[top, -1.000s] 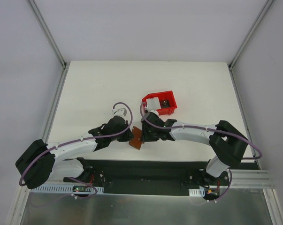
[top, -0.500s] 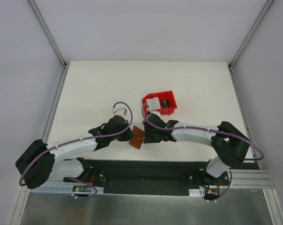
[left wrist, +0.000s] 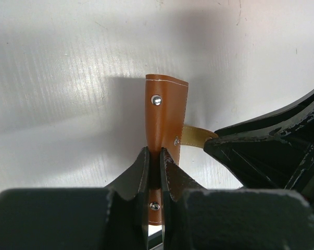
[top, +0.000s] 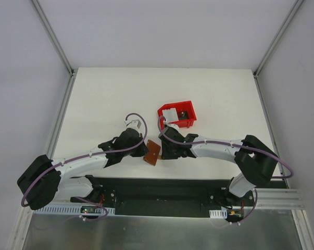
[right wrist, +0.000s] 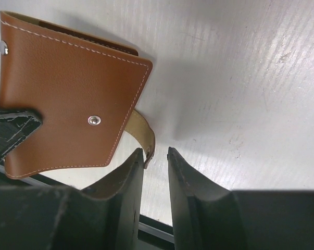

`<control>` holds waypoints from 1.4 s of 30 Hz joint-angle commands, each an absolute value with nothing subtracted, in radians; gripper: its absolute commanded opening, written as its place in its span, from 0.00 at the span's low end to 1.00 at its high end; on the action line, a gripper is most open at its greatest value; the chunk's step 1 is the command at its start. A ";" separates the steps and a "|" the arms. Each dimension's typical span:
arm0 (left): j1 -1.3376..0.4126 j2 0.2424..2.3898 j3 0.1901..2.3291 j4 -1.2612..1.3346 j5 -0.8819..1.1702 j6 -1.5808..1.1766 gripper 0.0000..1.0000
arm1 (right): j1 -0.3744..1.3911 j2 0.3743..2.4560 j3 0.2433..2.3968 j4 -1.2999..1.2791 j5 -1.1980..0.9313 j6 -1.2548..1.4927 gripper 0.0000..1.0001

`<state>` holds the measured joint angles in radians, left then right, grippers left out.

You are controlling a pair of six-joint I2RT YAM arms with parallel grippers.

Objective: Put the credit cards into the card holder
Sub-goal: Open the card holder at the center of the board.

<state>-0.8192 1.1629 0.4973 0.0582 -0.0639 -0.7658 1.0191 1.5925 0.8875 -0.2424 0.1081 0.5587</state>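
The brown card holder hangs tilted just above the table's near edge, between both grippers. My left gripper is shut on the holder's left edge and holds it edge-on. In the right wrist view the holder's face with a snap shows at upper left, and its pale strap curls down to the left fingertip. My right gripper is narrowly open, with the strap's end at its mouth. A pale credit card lies in the red bin.
The red bin stands just beyond the right gripper and also holds a small dark object. The black base rail runs along the table's near edge right below the holder. White tabletop spreads to the left and far side.
The right gripper has shifted slightly away from the holder's right edge. The left gripper keeps its hold; the holder has barely moved.
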 commanded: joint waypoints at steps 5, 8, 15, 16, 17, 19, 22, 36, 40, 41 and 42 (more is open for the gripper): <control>-0.828 1.149 0.525 0.052 -0.074 -0.742 0.00 | 1.023 1.586 0.874 -0.239 0.118 0.568 0.29; -0.827 1.154 0.525 0.051 -0.072 -0.744 0.00 | 1.020 1.600 0.868 -0.207 0.110 0.564 0.29; -0.828 1.161 0.525 0.054 -0.066 -0.741 0.00 | 1.017 1.608 0.856 -0.141 0.121 0.542 0.23; -0.828 1.163 0.525 0.054 -0.066 -0.739 0.00 | 1.017 1.608 0.854 -0.135 0.124 0.538 0.22; -0.827 1.166 0.525 0.054 -0.064 -0.741 0.00 | 1.017 1.609 0.854 -0.135 0.126 0.537 0.22; -0.828 1.166 0.525 0.054 -0.064 -0.739 0.00 | 1.014 1.612 0.854 -0.132 0.124 0.535 0.20; -0.828 1.170 0.525 0.054 -0.064 -0.738 0.00 | 1.012 1.620 0.854 -0.132 0.129 0.538 0.15; -0.827 1.146 0.517 0.043 -0.103 -0.724 0.65 | 0.979 1.421 0.807 -0.164 0.129 0.494 0.01; -0.827 1.124 0.532 0.061 -0.097 -0.710 0.77 | 0.965 1.356 0.805 -0.178 0.089 0.474 0.00; -0.828 1.126 0.535 0.075 -0.089 -0.704 0.79 | 0.962 1.351 0.808 -0.179 0.080 0.471 0.00; -0.828 1.129 0.538 0.090 -0.078 -0.697 0.79 | 0.960 1.345 0.810 -0.178 0.071 0.471 0.00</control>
